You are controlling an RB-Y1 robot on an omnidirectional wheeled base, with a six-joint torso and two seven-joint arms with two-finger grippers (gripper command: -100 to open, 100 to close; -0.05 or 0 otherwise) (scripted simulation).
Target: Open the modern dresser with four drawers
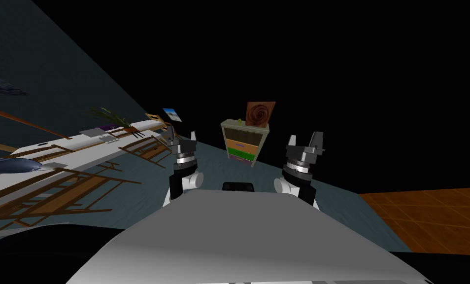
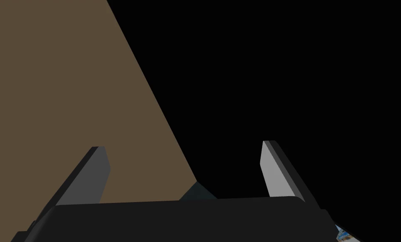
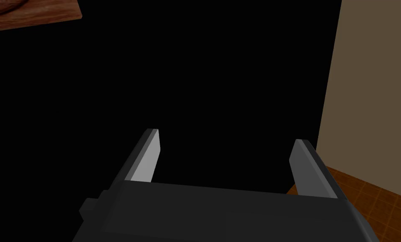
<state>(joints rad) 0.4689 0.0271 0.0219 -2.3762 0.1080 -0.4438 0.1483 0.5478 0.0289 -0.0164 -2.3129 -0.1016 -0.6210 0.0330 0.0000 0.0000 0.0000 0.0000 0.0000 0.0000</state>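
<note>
A pale dresser [image 1: 244, 142] with a dark top drawer, an orange one, a green one and a purplish bottom one stands far ahead on the dark floor, between my two raised arms. My left gripper [image 1: 182, 135] is held up, open, nothing between its fingers [image 2: 94, 172]. My right gripper [image 1: 305, 138] is also raised and open, its fingers [image 3: 147, 157] bare. Both hands are well short of the dresser.
A brown swirl-patterned picture [image 1: 259, 113] hangs above the dresser. A long white table [image 1: 81, 150] with wooden chairs [image 1: 150, 150] and a plant [image 1: 112, 118] runs along the left. Orange tiled floor [image 1: 426, 217] lies right. A black area surrounds the far side.
</note>
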